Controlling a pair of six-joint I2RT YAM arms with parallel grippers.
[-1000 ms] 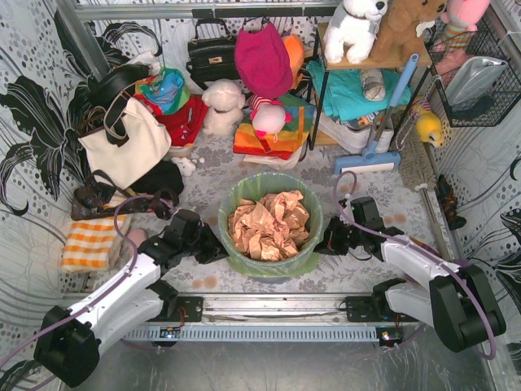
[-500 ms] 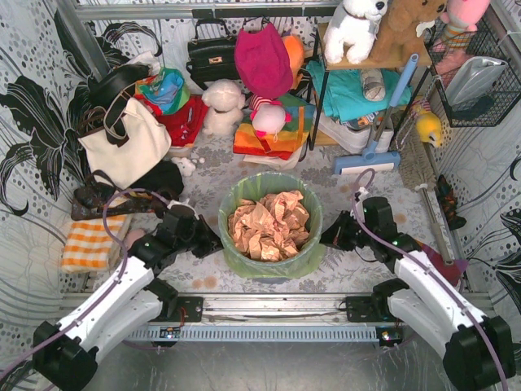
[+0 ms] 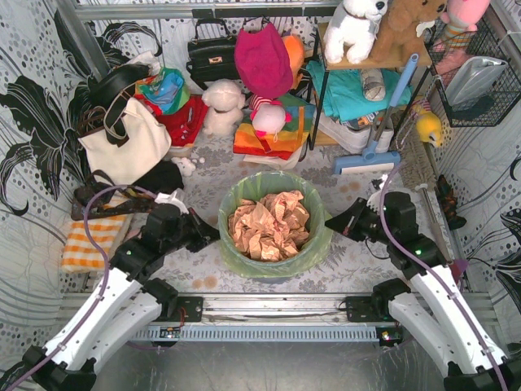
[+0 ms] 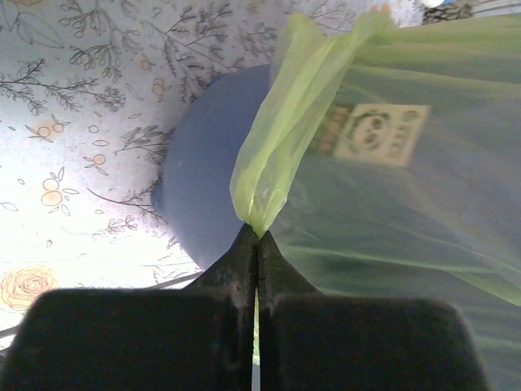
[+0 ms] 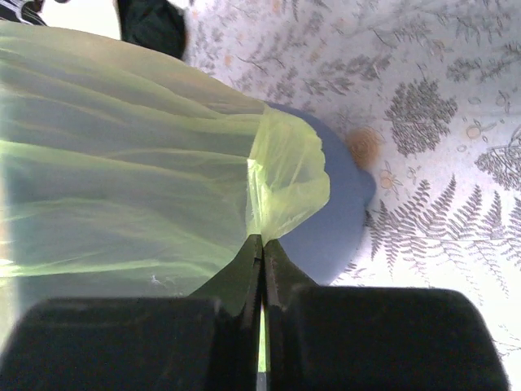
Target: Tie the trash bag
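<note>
The trash bag (image 3: 241, 199) is thin light-green plastic lining a round blue-grey bin (image 4: 207, 163), with crumpled tan paper (image 3: 269, 226) inside. My left gripper (image 3: 213, 236) is shut on a fold of the bag's rim at the bin's left side; the pinched film (image 4: 281, 138) rises from between the fingertips (image 4: 244, 244). My right gripper (image 3: 332, 226) is shut on the rim at the bin's right side, where a green flap (image 5: 285, 175) bunches above its fingers (image 5: 277, 252). The bin (image 5: 342, 212) shows behind that flap.
Behind the bin lie a cream handbag (image 3: 124, 142), a black bag (image 3: 212, 55), soft toys (image 3: 224, 106), folded cloths (image 3: 269, 134) and a shelf rack (image 3: 366, 81). A blue squeegee (image 3: 370, 159) lies at right, an orange checked towel (image 3: 89, 242) at left.
Both arms have lifted and swung outward from the bin's sides. The left gripper closed onto the bag rim; the right stayed shut on its rim fold, and both now pull film up.
</note>
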